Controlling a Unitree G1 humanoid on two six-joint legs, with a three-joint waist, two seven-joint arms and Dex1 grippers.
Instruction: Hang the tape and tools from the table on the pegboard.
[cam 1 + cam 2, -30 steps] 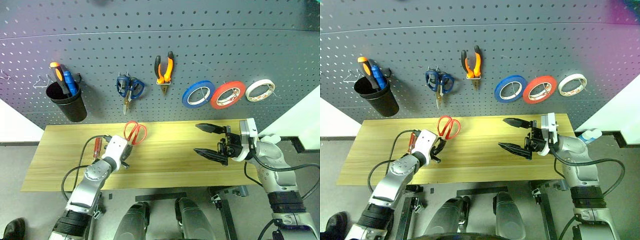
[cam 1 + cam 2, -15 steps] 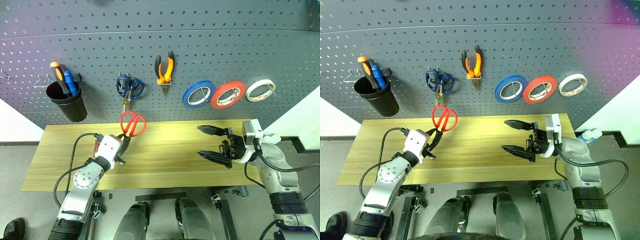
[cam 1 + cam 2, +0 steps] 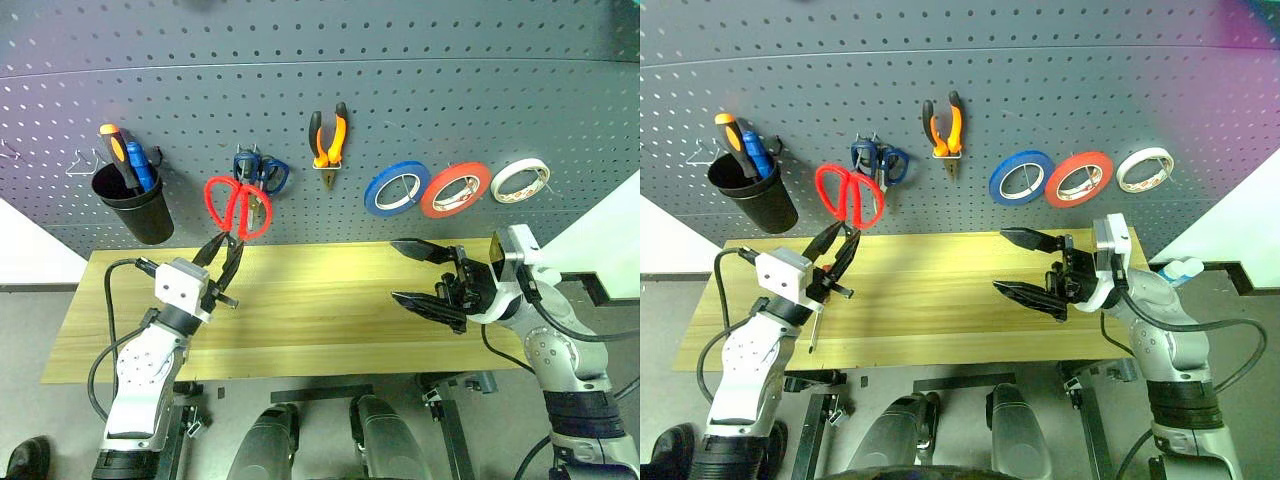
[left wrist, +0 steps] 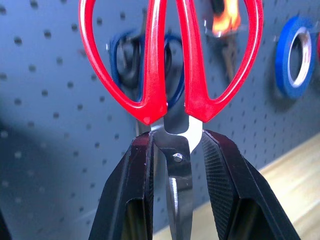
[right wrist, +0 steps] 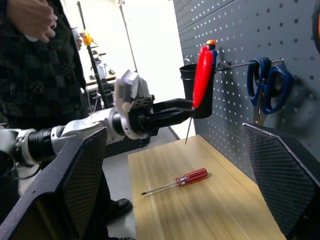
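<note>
We see the red-handled scissors (image 3: 238,206) standing handles-up between the left gripper's (image 3: 222,262) fingers (image 4: 139,192), which are clenched on the blades just below the pivot; the red loops rise at 12 o'clock from the fingertips, in front of the pegboard (image 3: 400,110) and just at 8 o'clock of the blue-handled scissors (image 3: 262,172). The right gripper (image 3: 420,272) hangs over the worktop (image 3: 330,310) with its fingers (image 3: 425,248) spread wide, grasping nothing. The slim red-handled screwdriver (image 5: 176,181) lies flat on the worktop. On the pegboard we find the pliers (image 3: 328,138) at 12 o'clock, then the blue roll (image 3: 396,188), the red-orange tape (image 3: 456,189) and the white roll (image 3: 520,180) toward 2 o'clock, and a black cup (image 3: 135,208) of screwdrivers at 10. A person (image 5: 35,60) stands beyond the worktop's end.
</note>
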